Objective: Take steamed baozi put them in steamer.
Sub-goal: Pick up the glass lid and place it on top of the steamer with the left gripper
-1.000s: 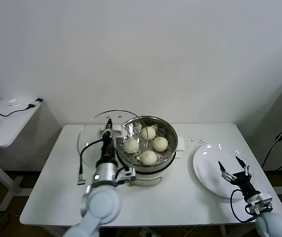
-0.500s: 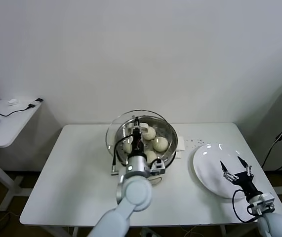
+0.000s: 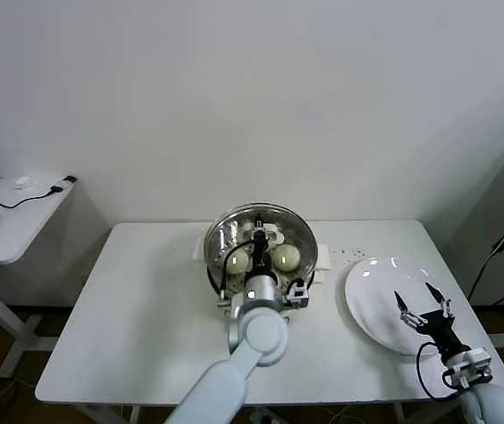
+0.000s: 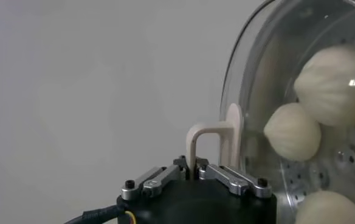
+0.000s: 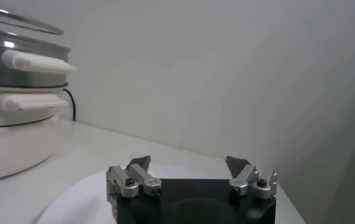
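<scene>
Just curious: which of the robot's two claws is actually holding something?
The left gripper, shut on the glass lid's handle over the steamer; the right gripper is open and empty.

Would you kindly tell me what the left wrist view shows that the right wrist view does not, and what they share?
Only the left wrist view shows the left gripper shut on the lid handle of the glass lid, with steamed baozi visible through the glass.

Only the right wrist view shows the open right gripper over the white plate, plus the white pot base and its side handles.

Both show the steamer with its lid and the plain white wall.
</scene>
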Robot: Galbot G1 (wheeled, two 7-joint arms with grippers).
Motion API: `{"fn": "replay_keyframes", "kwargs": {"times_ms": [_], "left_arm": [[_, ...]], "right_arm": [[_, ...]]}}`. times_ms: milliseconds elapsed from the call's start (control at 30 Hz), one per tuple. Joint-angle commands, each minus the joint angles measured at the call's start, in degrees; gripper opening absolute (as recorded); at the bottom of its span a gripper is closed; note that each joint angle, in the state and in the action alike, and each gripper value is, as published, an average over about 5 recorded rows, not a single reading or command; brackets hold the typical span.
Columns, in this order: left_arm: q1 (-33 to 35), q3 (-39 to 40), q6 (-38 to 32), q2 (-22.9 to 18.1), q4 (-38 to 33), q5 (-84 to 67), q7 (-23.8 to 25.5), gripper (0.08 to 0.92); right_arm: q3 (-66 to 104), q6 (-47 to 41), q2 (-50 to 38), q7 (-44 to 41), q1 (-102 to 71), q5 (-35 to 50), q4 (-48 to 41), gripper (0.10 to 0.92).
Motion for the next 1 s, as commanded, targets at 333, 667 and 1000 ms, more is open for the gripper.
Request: {"fn": "replay_keyframes", "kwargs": {"times_ms": [333,667,1000], "left_arm": [[-1.7,0.5,0.3,-1.1,5.2,-1.9,-1.4,0.150],[-2.0,0.6,0.7,-0.9,5.8,-3.4,-1.9,0.150],[-2.5,1.0,0.8,-0.9,6.3,-3.9,-1.8,0.150]], "right_arm": [[0.2,0.5,0.5,-0.3,0.4,-0.7,-0.7,0.823],[0.6,0.7,0.5,-0.6,0.4,-0.9,-0.9,0.823],[0.8,1.0,0.9,-1.0,0.5,-1.3,-1.4,0.823]]}}
